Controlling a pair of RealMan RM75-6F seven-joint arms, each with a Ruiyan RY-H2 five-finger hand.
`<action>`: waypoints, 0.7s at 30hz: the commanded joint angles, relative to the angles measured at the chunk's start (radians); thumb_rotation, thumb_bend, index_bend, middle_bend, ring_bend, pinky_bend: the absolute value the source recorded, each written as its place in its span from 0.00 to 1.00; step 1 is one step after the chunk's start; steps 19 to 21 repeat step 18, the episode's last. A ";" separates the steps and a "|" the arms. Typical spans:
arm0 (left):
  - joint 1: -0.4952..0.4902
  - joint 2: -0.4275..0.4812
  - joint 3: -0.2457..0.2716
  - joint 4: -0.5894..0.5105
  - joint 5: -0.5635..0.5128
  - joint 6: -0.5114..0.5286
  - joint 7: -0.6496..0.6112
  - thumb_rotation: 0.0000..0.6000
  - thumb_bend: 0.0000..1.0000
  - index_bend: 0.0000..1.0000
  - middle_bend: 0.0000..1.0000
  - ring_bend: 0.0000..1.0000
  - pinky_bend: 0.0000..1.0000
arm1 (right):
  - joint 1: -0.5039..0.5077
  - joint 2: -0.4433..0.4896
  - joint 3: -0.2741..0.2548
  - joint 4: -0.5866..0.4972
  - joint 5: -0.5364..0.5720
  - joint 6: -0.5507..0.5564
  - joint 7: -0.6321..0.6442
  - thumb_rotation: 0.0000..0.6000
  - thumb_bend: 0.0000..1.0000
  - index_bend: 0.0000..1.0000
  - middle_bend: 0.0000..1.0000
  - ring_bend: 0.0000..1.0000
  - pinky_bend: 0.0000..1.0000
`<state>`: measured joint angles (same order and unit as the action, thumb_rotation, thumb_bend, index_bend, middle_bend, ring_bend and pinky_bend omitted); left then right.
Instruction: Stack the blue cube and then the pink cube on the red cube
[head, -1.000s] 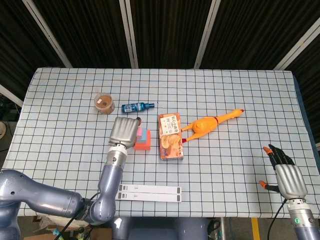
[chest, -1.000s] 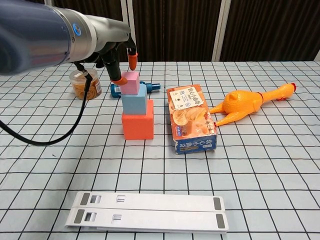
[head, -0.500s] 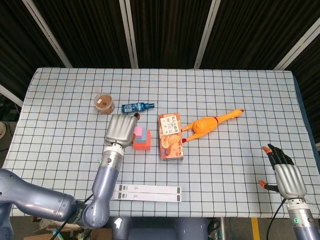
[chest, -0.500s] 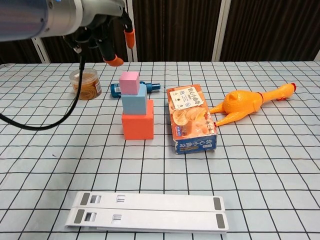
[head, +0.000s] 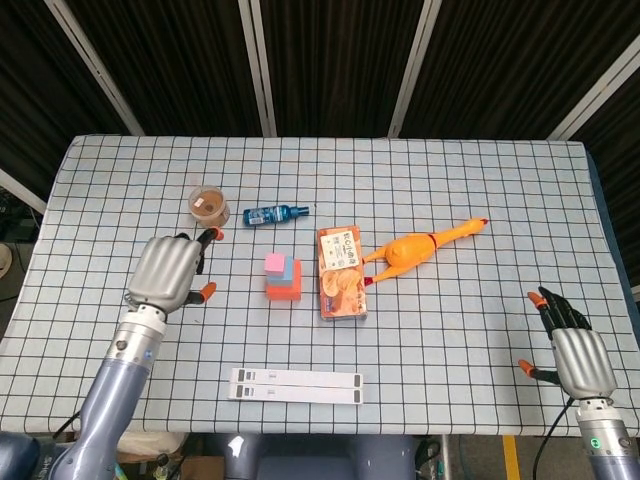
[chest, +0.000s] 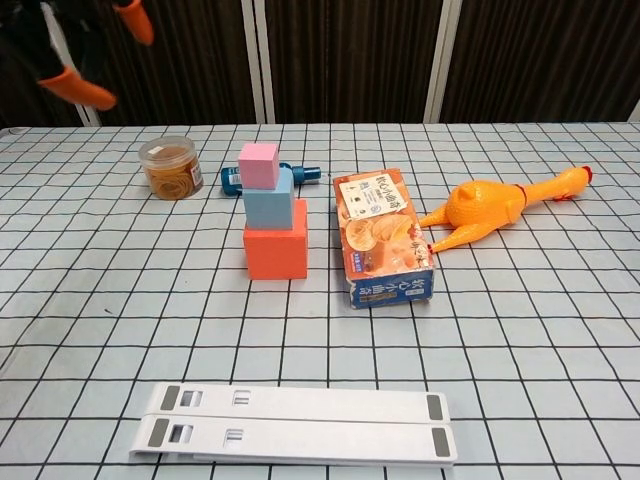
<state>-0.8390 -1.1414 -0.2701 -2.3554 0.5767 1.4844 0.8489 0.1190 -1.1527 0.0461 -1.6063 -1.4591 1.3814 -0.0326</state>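
Since the pink cube (chest: 259, 165) sits on the blue cube (chest: 268, 207) atop the red cube (chest: 275, 252), left hand (head: 167, 271) and right hand (head: 578, 357) hang released, holding nothing.

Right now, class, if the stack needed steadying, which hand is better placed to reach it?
Probably the left hand: it hovers open beside the cube stack; the right hand is far off near the table edge.

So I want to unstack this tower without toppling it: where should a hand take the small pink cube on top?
Pinch the small pink cube across its bare left and right faces, coming from above. It sits alone atop the light blue cube, so a straight lift likely leaves the larger red cube undisturbed.
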 joint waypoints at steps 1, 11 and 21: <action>0.366 0.220 0.333 0.032 0.495 -0.099 -0.362 1.00 0.20 0.15 0.29 0.18 0.22 | 0.000 0.001 0.000 -0.005 -0.002 0.003 -0.011 1.00 0.16 0.10 0.07 0.10 0.21; 0.602 0.021 0.421 0.508 0.720 0.015 -0.606 1.00 0.16 0.03 0.07 0.00 0.01 | -0.005 0.004 0.007 -0.008 0.023 0.007 -0.055 1.00 0.16 0.10 0.07 0.10 0.21; 0.627 -0.015 0.384 0.526 0.678 0.037 -0.466 1.00 0.16 0.01 0.07 0.00 0.01 | 0.001 0.000 0.008 -0.015 0.014 0.004 -0.054 1.00 0.16 0.10 0.07 0.10 0.21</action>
